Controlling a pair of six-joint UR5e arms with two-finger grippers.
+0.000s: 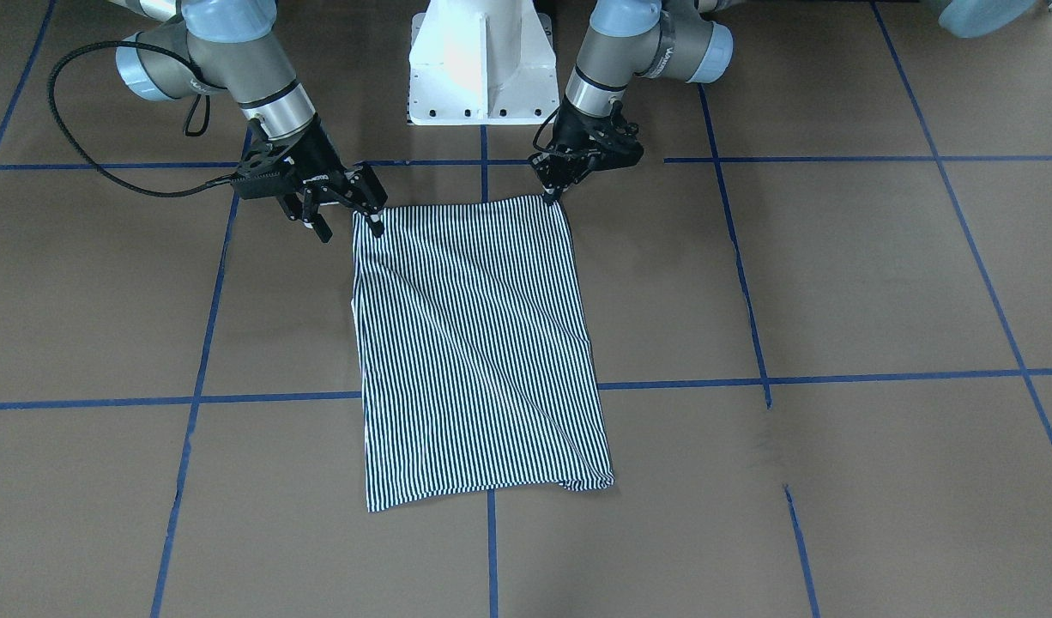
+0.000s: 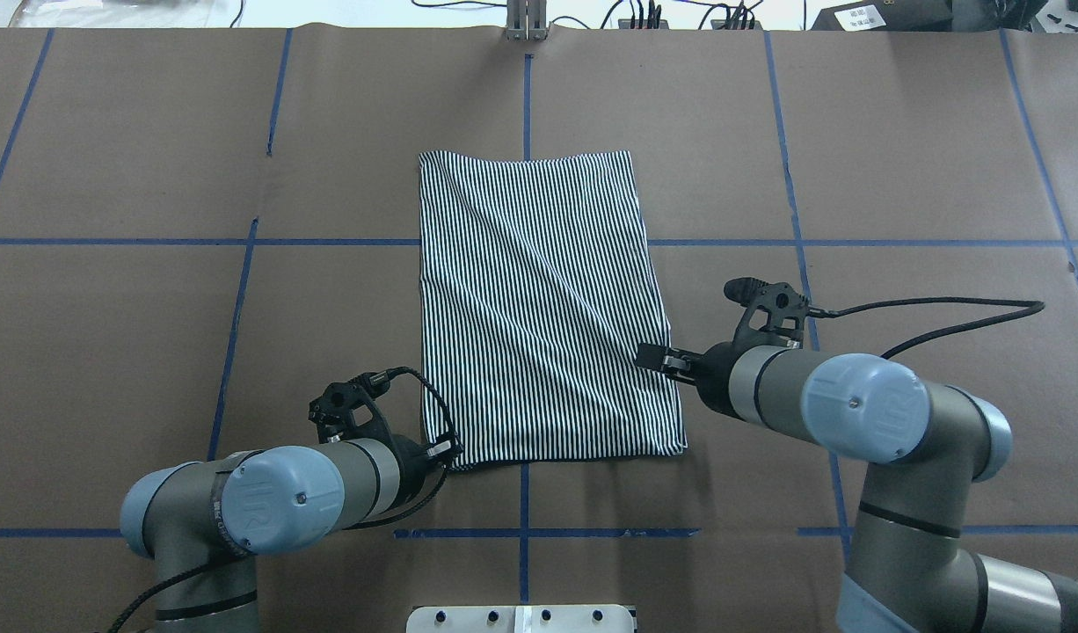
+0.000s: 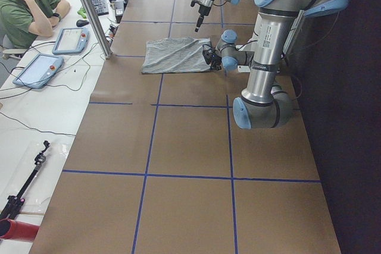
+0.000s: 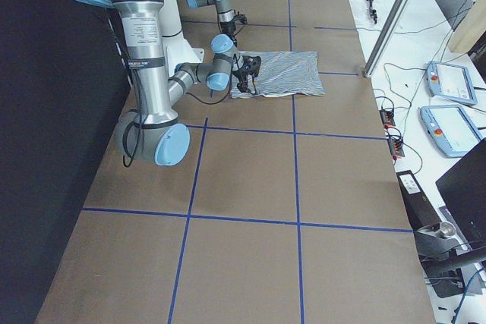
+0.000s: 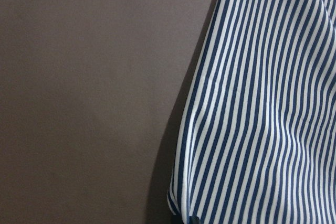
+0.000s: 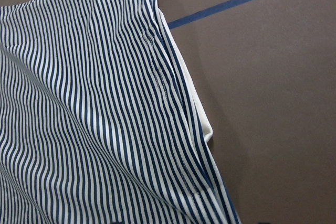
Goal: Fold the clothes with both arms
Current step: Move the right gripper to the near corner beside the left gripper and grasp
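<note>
Just one striped shirt [image 1: 479, 343] — two arms [image 2: 284, 497] [image 2: 855, 404]

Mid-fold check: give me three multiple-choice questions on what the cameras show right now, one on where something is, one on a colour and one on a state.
1. Where is the left gripper?
A. At a corner of the shirt on the side nearest the white base.
B. At the shirt's far edge.
C. Raised high over the shirt's middle.

2. What colour are the tape lines on the table?
A. Red.
B. Blue.
C. Yellow.

3. How do the fingers of the right gripper stand?
A. Apart.
B. Pressed together.
C. Out of every view.

Answers:
1 A: in the front-facing view its tips meet the shirt's corner by the base.
2 B: the grid lines are blue in every wide view.
3 A: the front-facing view shows a clear gap between its two fingers.
</note>
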